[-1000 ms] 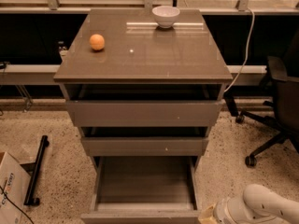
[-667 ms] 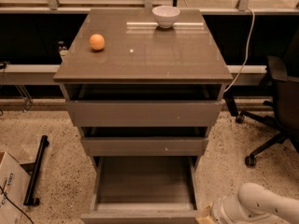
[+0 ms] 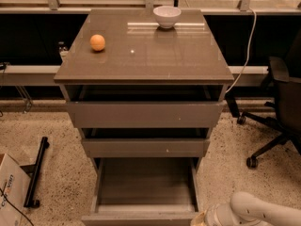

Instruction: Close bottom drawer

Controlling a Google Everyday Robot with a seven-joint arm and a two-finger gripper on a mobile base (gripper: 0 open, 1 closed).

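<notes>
The bottom drawer (image 3: 146,187) of the grey-brown cabinet stands pulled far out, its deep empty box showing and its flat front (image 3: 141,219) at the lower frame edge. The middle drawer (image 3: 146,147), with a small white speck, and the wider top drawer (image 3: 145,114) above it stand slightly out. My white arm (image 3: 256,211) comes in at the bottom right. The gripper (image 3: 200,220) is at the right end of the bottom drawer's front, mostly cut off by the frame edge.
An orange (image 3: 98,42) and a white bowl (image 3: 167,16) sit on the cabinet top (image 3: 150,55). A black office chair (image 3: 277,107) stands at the right. A cardboard box (image 3: 9,192) and a black bar (image 3: 36,173) lie on the speckled floor at the left.
My arm has shifted slightly left, toward the right end of the bottom drawer's front. The drawer has not visibly moved.
</notes>
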